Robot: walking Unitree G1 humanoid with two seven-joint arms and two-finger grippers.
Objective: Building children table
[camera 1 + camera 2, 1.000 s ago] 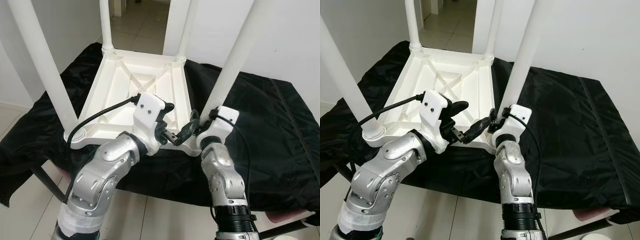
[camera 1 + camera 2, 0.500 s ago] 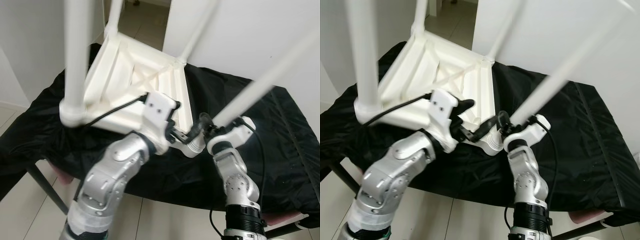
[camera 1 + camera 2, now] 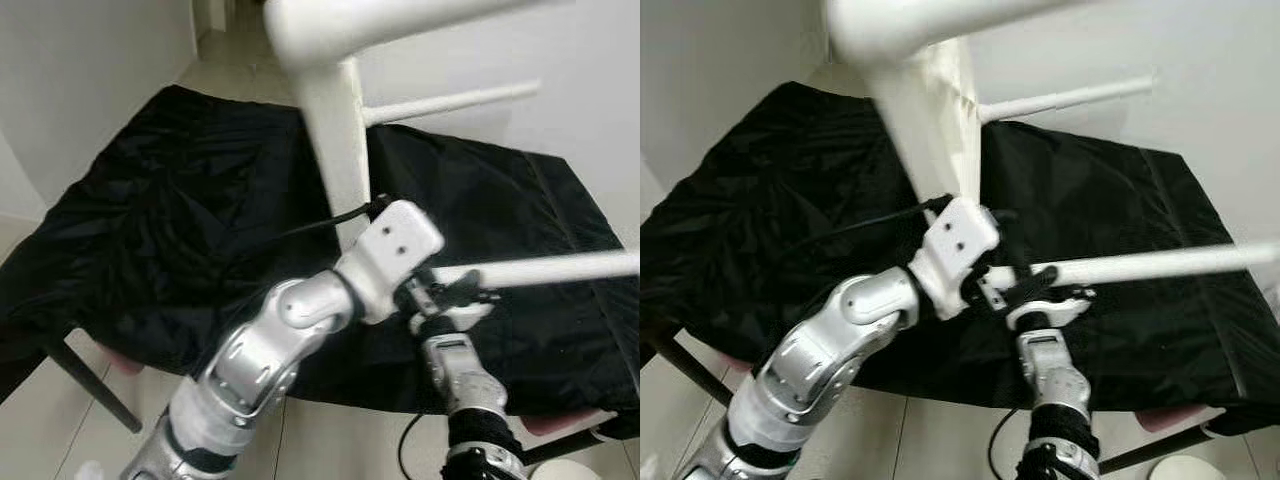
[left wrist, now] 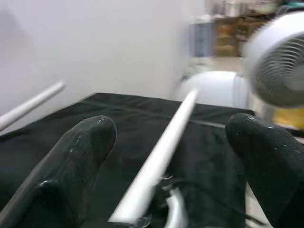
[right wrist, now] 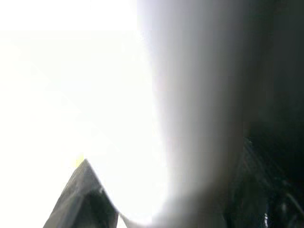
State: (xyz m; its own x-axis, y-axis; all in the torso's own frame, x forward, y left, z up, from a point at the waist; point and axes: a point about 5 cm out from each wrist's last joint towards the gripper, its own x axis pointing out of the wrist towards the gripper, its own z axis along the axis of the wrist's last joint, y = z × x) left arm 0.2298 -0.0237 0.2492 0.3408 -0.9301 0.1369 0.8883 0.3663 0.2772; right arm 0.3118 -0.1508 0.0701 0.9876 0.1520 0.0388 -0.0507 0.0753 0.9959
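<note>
The white children's table is tipped onto its side above the black-draped surface (image 3: pixel 170 200). Its top's edge (image 3: pixel 338 150) stands upright. One leg (image 3: pixel 560 268) runs level to the right, another leg (image 3: pixel 450 100) lies behind it, and a blurred one (image 3: pixel 380 25) passes close overhead. My left gripper (image 4: pixel 173 126) is open, fingers (image 4: pixel 85 142) wide apart, with a leg seen beyond them; its white wrist (image 3: pixel 398 240) sits at the table's lower corner. My right gripper (image 3: pixel 440 292) is shut on the level leg near its base.
Black cloth covers the whole work surface, hanging over its front edge (image 3: pixel 330 375). White walls (image 3: pixel 80 70) stand left and behind. A white fan (image 4: pixel 280 61) shows in the left wrist view. A dark frame bar (image 3: pixel 90 385) slants under the left side over tiled floor.
The table has swung up from lying upside down on the cloth to standing on its side, legs now pointing right. My left arm rose slightly, my right went down, and the camera view shifted.
</note>
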